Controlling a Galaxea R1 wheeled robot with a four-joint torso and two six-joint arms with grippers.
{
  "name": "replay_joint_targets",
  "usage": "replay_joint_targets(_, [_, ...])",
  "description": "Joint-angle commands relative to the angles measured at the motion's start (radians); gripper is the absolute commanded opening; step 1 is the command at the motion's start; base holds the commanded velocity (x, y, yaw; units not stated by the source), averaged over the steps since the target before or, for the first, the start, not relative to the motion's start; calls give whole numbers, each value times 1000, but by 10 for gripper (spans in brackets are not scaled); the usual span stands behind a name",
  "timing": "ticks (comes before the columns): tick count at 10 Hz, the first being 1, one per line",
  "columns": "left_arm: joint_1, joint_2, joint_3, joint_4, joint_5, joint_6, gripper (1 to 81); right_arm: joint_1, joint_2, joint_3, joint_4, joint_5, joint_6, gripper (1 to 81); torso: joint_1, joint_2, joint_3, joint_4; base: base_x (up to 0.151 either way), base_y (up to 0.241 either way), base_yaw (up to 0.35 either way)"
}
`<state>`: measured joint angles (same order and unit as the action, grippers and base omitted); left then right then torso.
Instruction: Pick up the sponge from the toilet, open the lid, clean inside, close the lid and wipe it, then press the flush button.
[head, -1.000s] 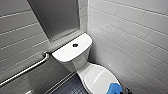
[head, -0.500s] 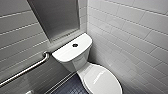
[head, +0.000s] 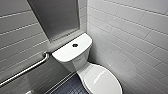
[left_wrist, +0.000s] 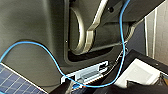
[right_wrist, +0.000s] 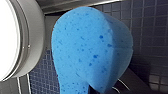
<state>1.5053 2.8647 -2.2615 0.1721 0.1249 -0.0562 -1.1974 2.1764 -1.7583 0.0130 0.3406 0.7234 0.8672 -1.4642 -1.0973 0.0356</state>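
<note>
The toilet stands in a corner of the dark tiled floor, with its tank against the grey wall. The lid lies shut over the bowl. The flush button sits at the centre of the tank top. A grab bar runs along the wall beside the tank. In the right wrist view the sponge hangs over the floor, just beside the toilet's rounded side. The right gripper clamps it at its base. The left gripper is near a blue cable; whether it is released or clenched cannot be told.
</note>
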Motion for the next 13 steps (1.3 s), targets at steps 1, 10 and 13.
replay_joint_targets(1, [28, -1, 17, 12, 91, 4, 811, 56, -191, 258, -133, 70, -2, 10, 0, 0, 0, 0, 0, 0, 0])
replay_joint_targets(10, [25, 4, 14, 13, 88, 4, 811, 659, 52, 326, -182, -411, 1, 10, 0, 0, 0, 0, 0, 0, 0])
replay_joint_targets(13, [25, 3, 14, 10, 90, 2, 811, 744, 215, 210, -169, -503, 1, 10, 0, 0, 0, 80, 0, 0, 0])
